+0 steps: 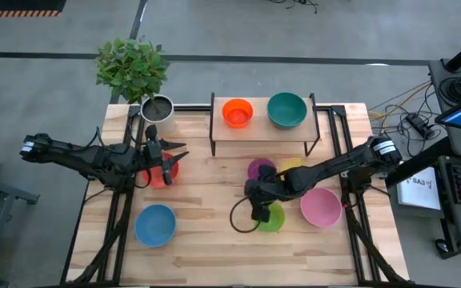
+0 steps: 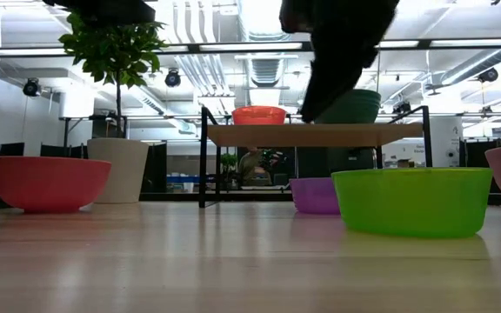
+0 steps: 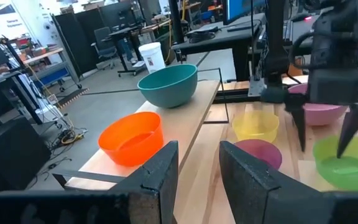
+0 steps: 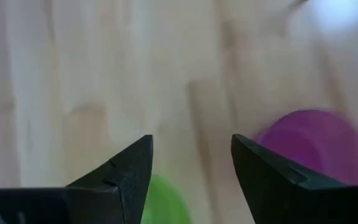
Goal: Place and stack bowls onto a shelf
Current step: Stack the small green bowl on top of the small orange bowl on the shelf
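The shelf (image 1: 262, 130) holds an orange bowl (image 1: 238, 112) and a teal bowl (image 1: 286, 110), each resting on its base. The red (image 1: 160, 176), blue (image 1: 155, 224), purple (image 1: 260, 169), yellow (image 1: 294, 164), pink (image 1: 321, 206) and green (image 1: 272, 218) bowls stand on the table. My right gripper (image 1: 258, 211) hangs open over the green bowl's left rim, clear above it in the low view (image 2: 337, 61). My left gripper (image 1: 176, 151) is open and empty above the red bowl's far edge, pointing toward the shelf (image 3: 191, 118).
A grey plant pot (image 1: 158, 108) with a leafy plant (image 1: 132, 68) stands at the table's far left, beside the shelf. The purple and yellow bowls sit close in front of the shelf's legs. Bare tabletop lies between the blue and green bowls.
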Available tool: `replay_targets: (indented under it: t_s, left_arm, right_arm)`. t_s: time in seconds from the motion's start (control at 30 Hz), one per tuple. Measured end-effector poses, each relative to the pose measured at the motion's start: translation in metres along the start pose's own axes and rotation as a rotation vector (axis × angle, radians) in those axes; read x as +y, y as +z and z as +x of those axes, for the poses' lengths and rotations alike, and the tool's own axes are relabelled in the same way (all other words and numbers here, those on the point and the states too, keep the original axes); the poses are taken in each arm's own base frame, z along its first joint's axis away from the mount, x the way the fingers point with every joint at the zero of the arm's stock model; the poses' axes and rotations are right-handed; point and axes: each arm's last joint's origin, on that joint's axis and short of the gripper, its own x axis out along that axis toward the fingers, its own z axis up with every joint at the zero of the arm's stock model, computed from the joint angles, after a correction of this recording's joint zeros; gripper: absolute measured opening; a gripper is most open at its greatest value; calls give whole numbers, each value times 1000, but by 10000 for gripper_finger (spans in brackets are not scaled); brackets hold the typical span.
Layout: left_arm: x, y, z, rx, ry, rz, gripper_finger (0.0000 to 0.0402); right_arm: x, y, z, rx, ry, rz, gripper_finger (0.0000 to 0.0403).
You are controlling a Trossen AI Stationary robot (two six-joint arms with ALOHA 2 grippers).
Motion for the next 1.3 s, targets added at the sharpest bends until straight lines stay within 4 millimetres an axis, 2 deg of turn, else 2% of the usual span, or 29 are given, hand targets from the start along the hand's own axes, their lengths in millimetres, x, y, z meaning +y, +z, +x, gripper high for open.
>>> replay_targets:
  t_s: [0.1, 0.27, 0.47, 0.77, 0.9, 1.13, 1.3]
  left_arm:
    - [0, 0, 0, -3, 0, -2, 100]
    - [0, 1, 0, -6, 1, 1, 100]
    - [0, 1, 1, -8, 1, 6, 100]
    - [0, 1, 1, -8, 1, 20, 100]
    - [-1, 1, 1, -7, 1, 21, 100]
    - [-1, 1, 1, -6, 1, 22, 100]
    - [-1, 1, 2, -9, 1, 31, 100]
  right_arm:
    - [1, -7, 4, 101, 62, -15, 204]
    - [0, -19, 12, 222, 45, -93, 192]
    - [0, -26, 26, 290, 33, -171, 187]
    - [3, -35, 47, 380, 51, -177, 181]
    - [3, -37, 52, 399, 55, -176, 142]
    - [3, -37, 51, 423, 101, -159, 26]
    - [0, -27, 43, 411, 160, -126, 10]
